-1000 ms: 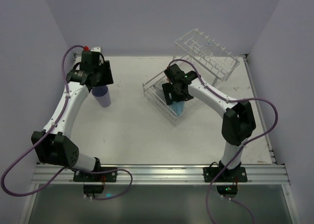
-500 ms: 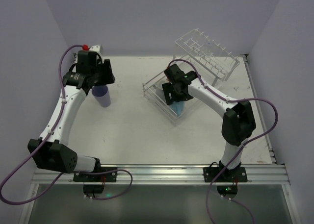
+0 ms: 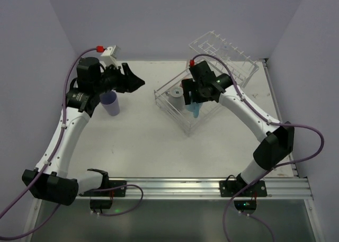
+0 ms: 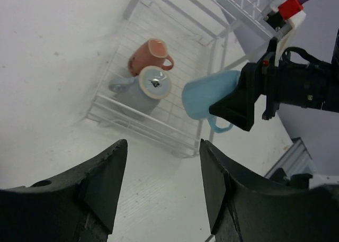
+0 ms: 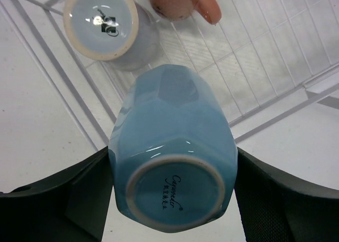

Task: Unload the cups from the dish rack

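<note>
Over the dish rack (image 3: 170, 113), the right claw (image 5: 172, 197) clamps the light blue cup (image 5: 172, 120) between its fingers (image 5: 53, 210).

1. The blue mug (image 5: 172, 146) is showing a dark cursive word on its pale underside. It is starting with what looks like a "C", and the rest is too small to read with certainty.
2. A line of tiny characters is sitting just beneath that word, unreadable.
3. The grey mug (image 5: 100, 20) is carrying a small dark square stamp on its base, with nothing legible in it.
</note>
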Tool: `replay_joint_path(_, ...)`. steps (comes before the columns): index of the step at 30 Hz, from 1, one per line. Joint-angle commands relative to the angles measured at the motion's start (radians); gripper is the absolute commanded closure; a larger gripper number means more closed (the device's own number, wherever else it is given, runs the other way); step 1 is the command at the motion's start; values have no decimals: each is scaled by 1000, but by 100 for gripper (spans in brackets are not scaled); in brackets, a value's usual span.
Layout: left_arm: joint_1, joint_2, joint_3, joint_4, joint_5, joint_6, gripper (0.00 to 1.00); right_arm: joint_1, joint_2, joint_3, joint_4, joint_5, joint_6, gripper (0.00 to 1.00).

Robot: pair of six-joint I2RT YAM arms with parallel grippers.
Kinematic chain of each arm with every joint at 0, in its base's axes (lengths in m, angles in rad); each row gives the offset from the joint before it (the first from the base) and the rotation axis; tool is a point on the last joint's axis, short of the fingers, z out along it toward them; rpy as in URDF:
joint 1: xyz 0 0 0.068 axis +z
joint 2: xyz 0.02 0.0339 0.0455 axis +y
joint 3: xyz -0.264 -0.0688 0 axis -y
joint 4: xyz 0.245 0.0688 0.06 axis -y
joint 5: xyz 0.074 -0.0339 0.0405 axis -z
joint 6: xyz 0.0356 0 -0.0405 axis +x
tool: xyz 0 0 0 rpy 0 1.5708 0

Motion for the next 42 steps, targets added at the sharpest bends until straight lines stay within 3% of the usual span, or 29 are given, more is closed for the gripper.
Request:
replay_joint_path(1,-5,0,-73,171,218,-87,39,-29,-86,64,62,-33,-10,100)
replay_joint_path(5,-5,4,-203,470,435,-269,39,-55,-164,35,120,-123,-8,100)
replay_joint_path(9,-5,16,-350,869,593,-578,38,-81,-247,15,175,-217,1,100)
replay_joint_path(11,-12,30,-380,1048,608,-663,38,-86,-273,24,186,-240,6,100)
replay_joint_path(20,-97,71,-455,1422,561,-926,40,-89,-290,73,253,-450,36,100)
replay_joint_path(24,-112,80,-455,1479,547,-961,41,-93,-313,66,298,-501,61,100)
replay_joint_path(42,-123,112,-446,1464,497,-966,42,-136,-381,9,436,-761,155,100)
